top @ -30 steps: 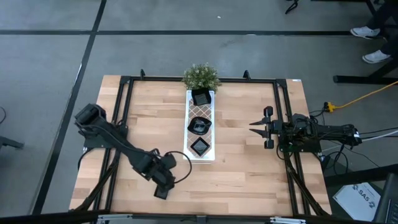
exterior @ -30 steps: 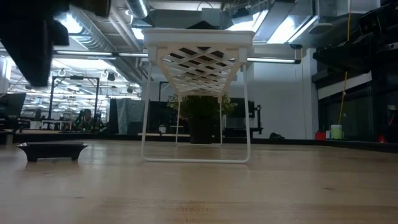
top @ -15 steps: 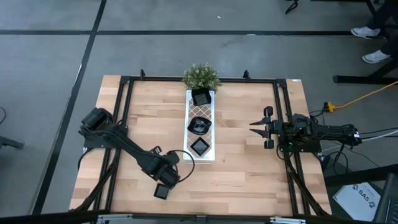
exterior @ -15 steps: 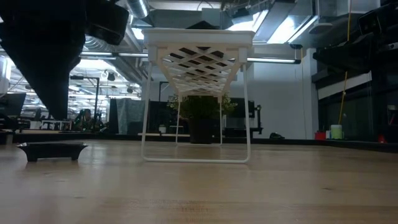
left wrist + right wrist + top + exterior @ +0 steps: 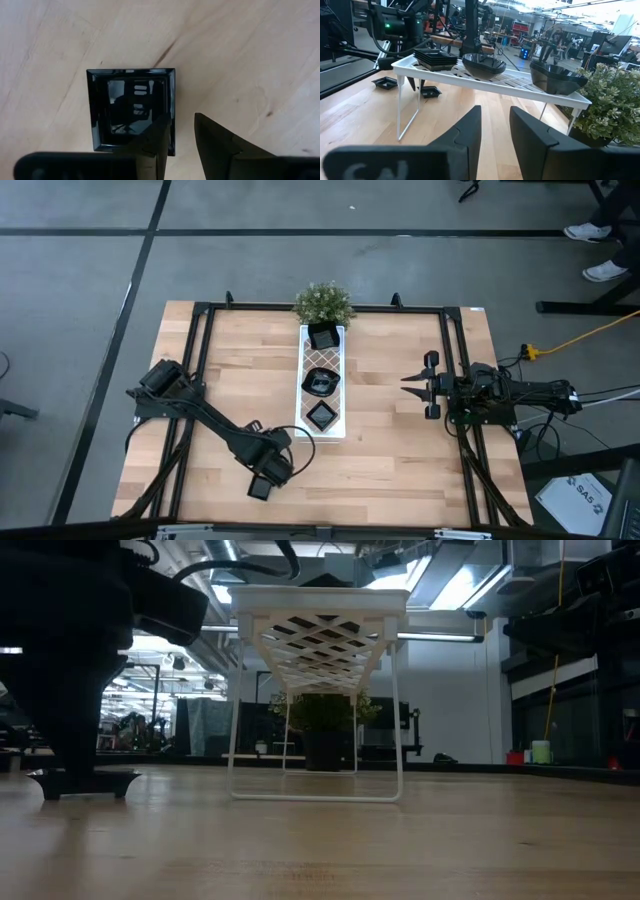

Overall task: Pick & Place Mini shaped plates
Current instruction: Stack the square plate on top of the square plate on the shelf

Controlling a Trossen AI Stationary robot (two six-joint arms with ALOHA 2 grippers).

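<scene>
We are looking at a square black plate lying flat on the desk near its front edge, left of the middle; in the high view it is showing at, just under the left gripper. In the left wrist view that gripper is pointing straight down, its fingers standing a narrow gap apart and straddling one rim of the plate, one finger over the plate's inside and the other over the bare wood beside it; they are not closed on it, and we cannot tell whether they are touching the rim. From the low view the plate is sitting on the wood with the dark left arm reaching down onto it. Three more plates are resting on the white tray in the middle of the desk: a stack of square ones at the front, a round-rimmed one in the middle and another at the back, near the plant. The right gripper is waiting over the right side of the desk, well apart from the tray, its fingers a narrow gap apart and holding nothing.
</scene>
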